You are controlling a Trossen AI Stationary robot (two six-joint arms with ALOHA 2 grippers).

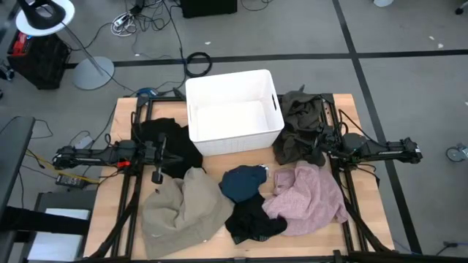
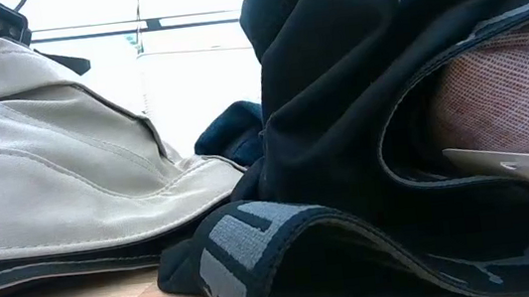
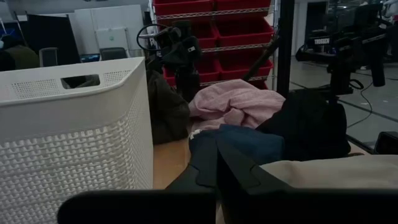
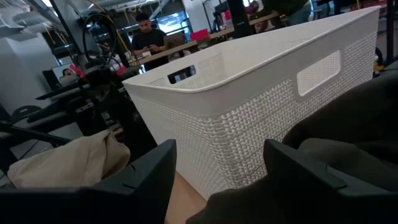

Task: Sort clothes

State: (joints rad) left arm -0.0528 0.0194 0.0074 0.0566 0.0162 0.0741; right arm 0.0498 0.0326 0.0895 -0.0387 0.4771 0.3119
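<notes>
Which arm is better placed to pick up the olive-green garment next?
The right. Its end effector, fingers apart, sits at the edge of the olive-green fabric garment, right of the white rectangular plastic bin. The left end effector is across the table, between black and beige garments.

A white bin (image 1: 234,113) is set at the far middle of the table (image 1: 369,212), just beyond and between both pincers. A ring lamp (image 1: 45,16) and cables (image 1: 197,64) are seen on the floor beyond the left pincer. Red shelving (image 3: 214,28) is noted ahead of it. A person (image 4: 147,34) is seated at a desk beyond the right pincer.
</notes>
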